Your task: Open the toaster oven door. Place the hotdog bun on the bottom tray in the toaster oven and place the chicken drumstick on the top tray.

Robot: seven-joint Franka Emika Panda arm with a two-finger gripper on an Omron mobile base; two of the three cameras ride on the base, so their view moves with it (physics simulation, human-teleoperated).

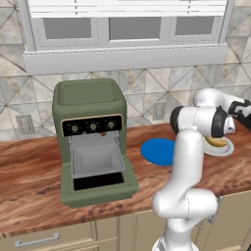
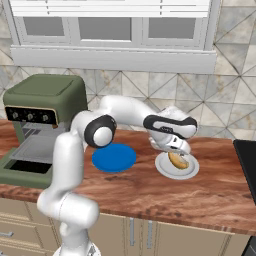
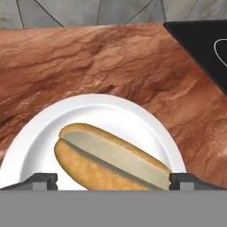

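The olive-green toaster oven (image 1: 88, 105) (image 2: 45, 97) stands at the counter's left. Its door (image 1: 100, 188) hangs dropped open, and a grey tray (image 1: 95, 159) is slid out over it. A small brownish bit (image 1: 103, 133) shows under the control strip; I cannot tell what it is. The hotdog bun (image 3: 106, 162) (image 2: 177, 160) (image 1: 218, 142) lies split-side up on a white plate (image 3: 111, 104) (image 2: 162, 170). My gripper (image 3: 113, 179) (image 2: 176, 151) hovers just above the bun, open, with one fingertip beyond each end of it. The drumstick is in the oven.
An empty blue plate (image 1: 157, 151) (image 2: 114, 157) lies between the oven and the white plate. A black cooktop (image 2: 247, 160) (image 3: 199, 40) sits at the counter's right end. A tiled wall and window run behind the counter.
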